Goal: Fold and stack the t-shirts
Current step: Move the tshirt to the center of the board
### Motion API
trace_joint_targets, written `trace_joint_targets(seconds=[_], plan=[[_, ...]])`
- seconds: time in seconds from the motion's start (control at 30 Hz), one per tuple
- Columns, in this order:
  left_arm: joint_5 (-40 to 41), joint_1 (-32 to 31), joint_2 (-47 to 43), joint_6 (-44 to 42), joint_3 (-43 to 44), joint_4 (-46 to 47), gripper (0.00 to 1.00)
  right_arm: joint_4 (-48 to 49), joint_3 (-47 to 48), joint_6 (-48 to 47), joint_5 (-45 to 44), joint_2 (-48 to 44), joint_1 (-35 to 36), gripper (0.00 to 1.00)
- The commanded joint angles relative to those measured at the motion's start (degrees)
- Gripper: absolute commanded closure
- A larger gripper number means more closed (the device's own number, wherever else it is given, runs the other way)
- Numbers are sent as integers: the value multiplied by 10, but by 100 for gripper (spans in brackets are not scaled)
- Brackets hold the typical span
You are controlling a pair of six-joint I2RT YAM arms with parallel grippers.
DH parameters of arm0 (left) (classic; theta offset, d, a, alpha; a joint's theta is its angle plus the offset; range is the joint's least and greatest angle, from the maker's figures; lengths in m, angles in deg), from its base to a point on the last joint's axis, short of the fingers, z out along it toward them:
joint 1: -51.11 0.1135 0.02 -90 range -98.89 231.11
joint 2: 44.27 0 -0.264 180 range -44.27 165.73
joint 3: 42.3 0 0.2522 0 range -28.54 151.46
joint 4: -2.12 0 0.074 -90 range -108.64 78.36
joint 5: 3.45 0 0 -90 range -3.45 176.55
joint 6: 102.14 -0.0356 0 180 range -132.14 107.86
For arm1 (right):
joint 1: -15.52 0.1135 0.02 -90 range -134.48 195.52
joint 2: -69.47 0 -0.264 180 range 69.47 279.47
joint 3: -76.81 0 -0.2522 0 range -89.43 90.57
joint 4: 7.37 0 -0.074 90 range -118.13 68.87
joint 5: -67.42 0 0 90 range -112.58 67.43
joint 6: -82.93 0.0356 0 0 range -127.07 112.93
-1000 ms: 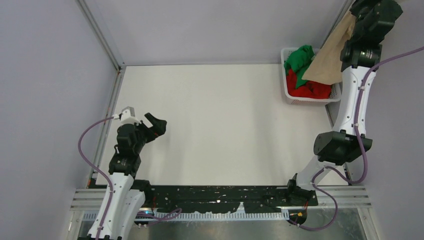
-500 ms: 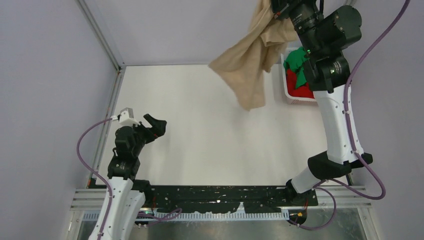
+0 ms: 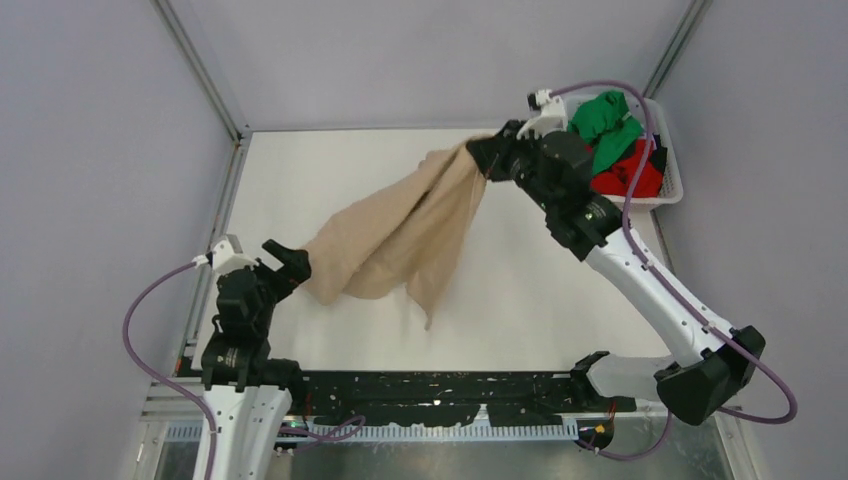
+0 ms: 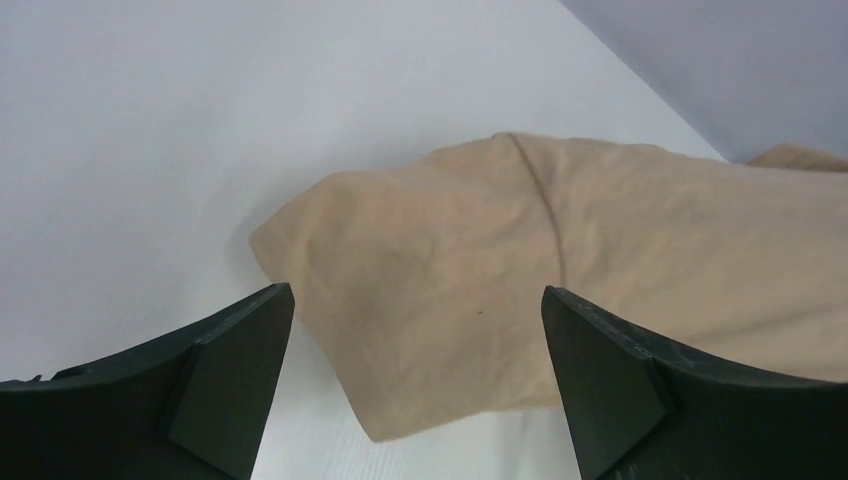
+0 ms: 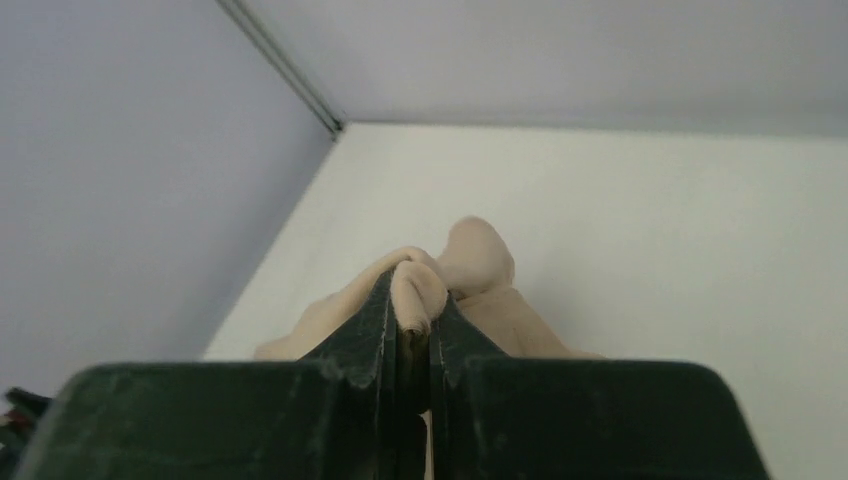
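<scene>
So, right gripper: pressed together on a bunch of the beige t-shirt.
left gripper: spread, empty, just beside the shirt's lower end.
white lattice basket: green t-shirt, red t-shirt.

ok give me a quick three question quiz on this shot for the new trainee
1. True or false: the left end effector is shut on the beige t-shirt.
2. What lies in the white basket?
A. a green t-shirt and a red t-shirt
B. only a blue towel
C. a pair of shoes
3. Fill in: the right end effector is shut on the ___ t-shirt.

Key: 1 false, it is open, with the cloth lying ahead of its fingers; 2 A; 3 beige.
</scene>
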Motion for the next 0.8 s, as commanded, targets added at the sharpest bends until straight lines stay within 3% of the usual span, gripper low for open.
trace_joint_targets(seconds=[0.0,0.07,0.13,0.17,0.23,0.47,0.77], plan=[[20,-1,31,20,14,-60,1,25,-235,105,-130,-93,-49,88],[-4,0,67,21,12,-61,1,8,-322,132,-128,-107,-110,79],[-34,0,98,19,8,-51,1,-12,-369,124,-125,-104,-167,53],[-48,-1,114,17,6,-41,1,-24,-376,101,-148,-99,-188,19],[-74,0,146,18,-4,-23,1,-62,-378,68,-205,-97,-194,2],[-108,-1,260,31,-39,72,1,-40,-419,28,-232,-147,-195,5],[-156,-12,463,29,22,162,1,-75,-444,39,-258,-167,-195,5]])
